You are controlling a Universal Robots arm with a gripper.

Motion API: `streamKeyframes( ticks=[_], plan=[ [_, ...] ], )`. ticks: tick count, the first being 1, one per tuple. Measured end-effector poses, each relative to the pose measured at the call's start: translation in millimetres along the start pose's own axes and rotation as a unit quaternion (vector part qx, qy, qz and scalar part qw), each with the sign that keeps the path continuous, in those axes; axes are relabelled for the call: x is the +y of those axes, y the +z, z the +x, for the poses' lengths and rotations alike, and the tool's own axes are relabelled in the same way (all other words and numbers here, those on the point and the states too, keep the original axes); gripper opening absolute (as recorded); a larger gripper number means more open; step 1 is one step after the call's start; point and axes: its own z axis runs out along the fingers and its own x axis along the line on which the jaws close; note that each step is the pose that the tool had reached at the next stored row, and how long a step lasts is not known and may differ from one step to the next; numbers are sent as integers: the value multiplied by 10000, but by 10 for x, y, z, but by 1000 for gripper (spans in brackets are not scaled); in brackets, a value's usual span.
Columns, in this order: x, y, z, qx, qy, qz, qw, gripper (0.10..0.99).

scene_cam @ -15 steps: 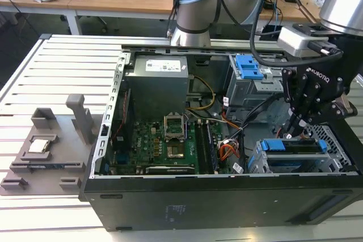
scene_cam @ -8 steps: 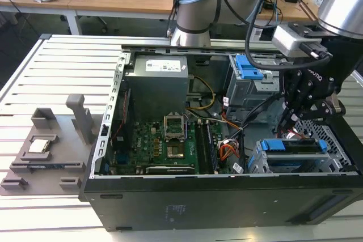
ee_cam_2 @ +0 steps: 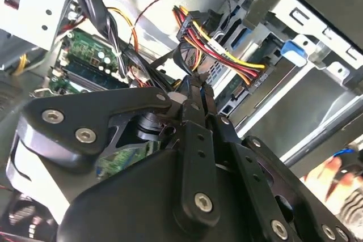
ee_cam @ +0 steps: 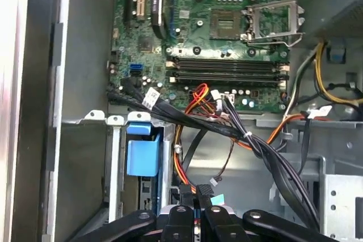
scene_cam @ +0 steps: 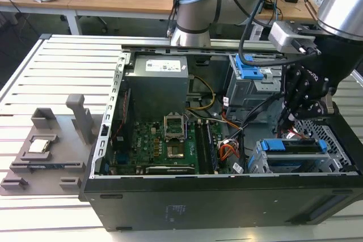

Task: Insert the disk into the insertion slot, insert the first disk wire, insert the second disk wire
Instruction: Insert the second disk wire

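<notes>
The disk [scene_cam: 296, 147] sat already in the insertion slot [scene_cam: 334, 157] — its blue carrier frame showing across the cage's mouth at the exterior view's lower right, inside the open computer case [scene_cam: 187, 202]. Just above and behind it, the gripper [scene_cam: 292, 118] hung down into the case, its black fingers [ee_cam_2: 195, 92] pressed close together on what looked like a small black connector [ee_cam: 198, 192]; the wire behind it was too hidden to follow. In the second wrist view the fingertips stood just beside a bundle of red, yellow and black power wires [ee_cam_2: 227, 52] that ran to a black plug [ee_cam_2: 258, 77] against the cage wall. In the first wrist view a blue plastic latch [ee_cam: 143, 154] sat near the fingers, and black cables [ee_cam: 227, 128] crossed above them.

Further out — the green motherboard [scene_cam: 164, 145] lay on the case floor with its open processor socket [scene_cam: 173, 127], and the grey power supply [scene_cam: 157, 83] stood behind it. A taller grey bay with a blue latch [scene_cam: 248, 71] rose beyond the gripper. Outside the case, on the slatted table [scene_cam: 57, 66] at the exterior view's left, a grey fixture [scene_cam: 51, 145] carried a small square processor chip [scene_cam: 38, 146].
</notes>
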Motion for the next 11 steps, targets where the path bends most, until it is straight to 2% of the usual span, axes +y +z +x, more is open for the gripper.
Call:
streamKeyframes(
  ticks=[3,8,11],
  plan=[
    [0,3,0,-17,270,-17,9996,145],
    [0,9,-1,-42,675,-42,9977,145],
    [-1,8,5,-42,682,-43,9977,145]
  ],
)
